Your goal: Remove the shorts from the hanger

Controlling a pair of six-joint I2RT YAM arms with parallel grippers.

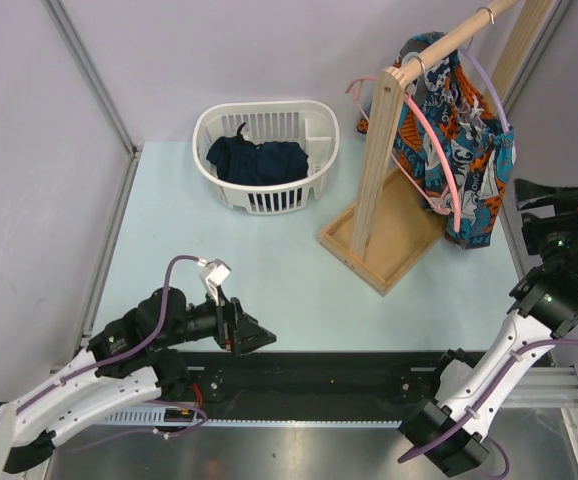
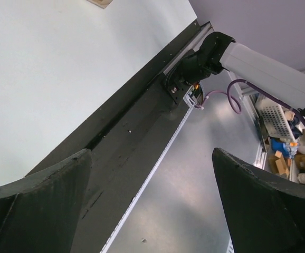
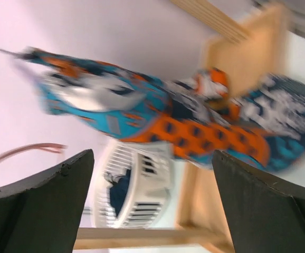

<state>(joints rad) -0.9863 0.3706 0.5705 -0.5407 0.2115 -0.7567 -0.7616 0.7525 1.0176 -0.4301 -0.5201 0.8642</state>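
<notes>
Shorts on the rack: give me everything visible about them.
The shorts are soft printed fabric in a busy teal, orange, white and black pattern. They hang bunched on the lavender hanger, which hooks on the wooden rail at far right, beside a pink hanger. The hem reaches down beside the rack base. The open right gripper is close but appears clear of them.

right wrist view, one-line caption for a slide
Open right gripper faces the printed shorts hanging ahead, white basket beyond.
</notes>
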